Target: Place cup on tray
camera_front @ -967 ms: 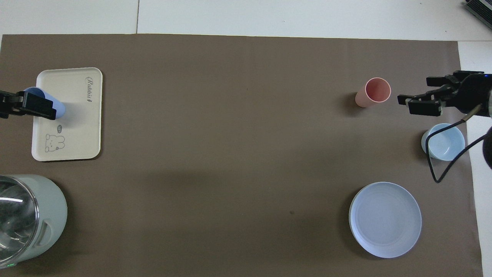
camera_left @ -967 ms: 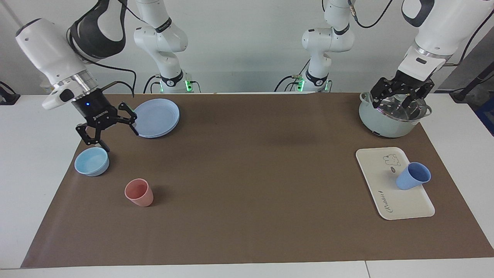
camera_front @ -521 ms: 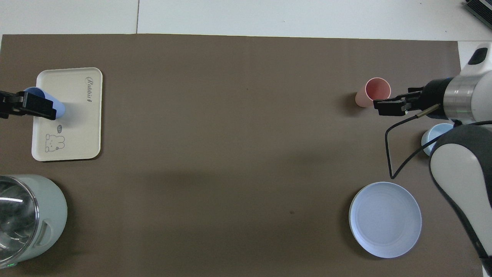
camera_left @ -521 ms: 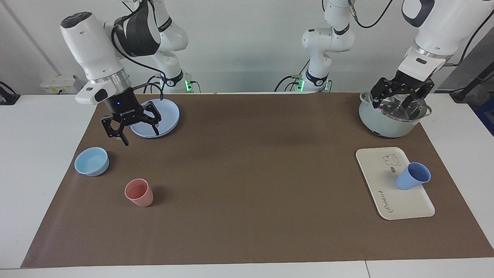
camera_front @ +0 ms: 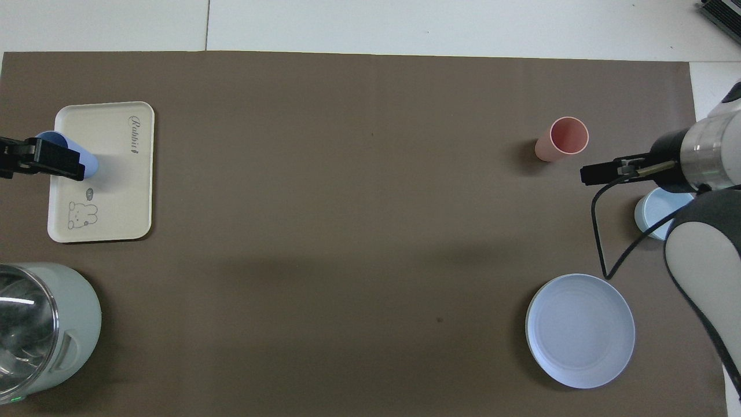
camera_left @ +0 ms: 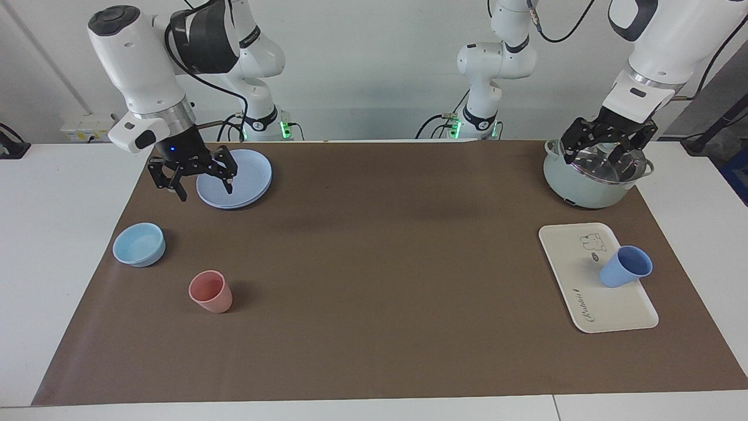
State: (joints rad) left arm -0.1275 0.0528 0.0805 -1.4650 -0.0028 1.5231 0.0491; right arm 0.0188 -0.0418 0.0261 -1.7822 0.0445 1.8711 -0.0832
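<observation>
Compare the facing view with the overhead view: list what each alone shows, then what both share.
Facing view only: both arms' bases, and the left gripper raised over the pot, clear of the cup. Overhead view only: the pot's glass lid from above. Both: the cup on the tray, the pink cup, bowl, plate, open right gripper.

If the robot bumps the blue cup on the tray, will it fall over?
Probably, yes. The blue cup stands on the tray, with its narrow base down and its wide mouth up, so a small nudge may tip it. It is round and tapered, so once down it would likely roll in a curve. It looks like thin plastic, so probably light and unlikely to break.
</observation>
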